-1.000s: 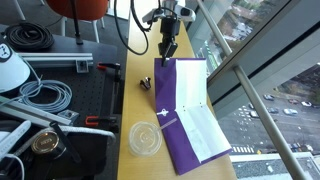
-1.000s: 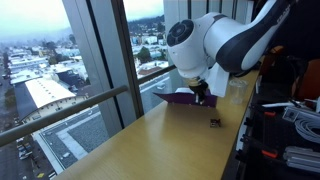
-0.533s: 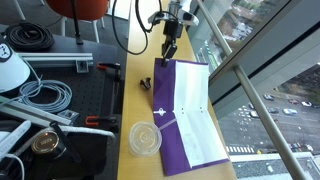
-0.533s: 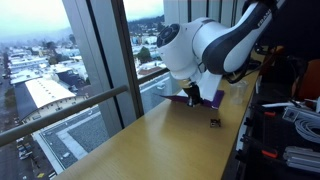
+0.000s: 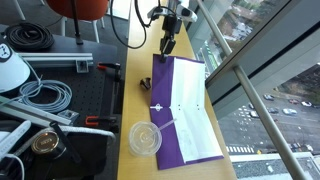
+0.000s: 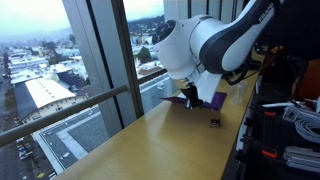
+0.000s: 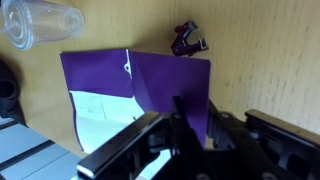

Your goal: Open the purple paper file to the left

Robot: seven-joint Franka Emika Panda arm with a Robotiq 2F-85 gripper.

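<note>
At the far edge of the flat purple paper file [image 5: 163, 105], the gripper [image 5: 166, 50] (opening indiscernible) apparently engaged the hinged cover, which likely next needed letting go

One flat rectangular purple paper file [image 5: 182, 110], one clear round plastic cup [image 5: 145, 138] at its eight o'clock, one small dark clip [image 5: 146, 84] at its ten o'clock, and one black gripper [image 5: 166, 49] at its twelve o'clock

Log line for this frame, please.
phase: opening file | gripper: at far edge of purple paper file, grip unclear | white sheets: exposed | clear cup: on table beside file
</note>
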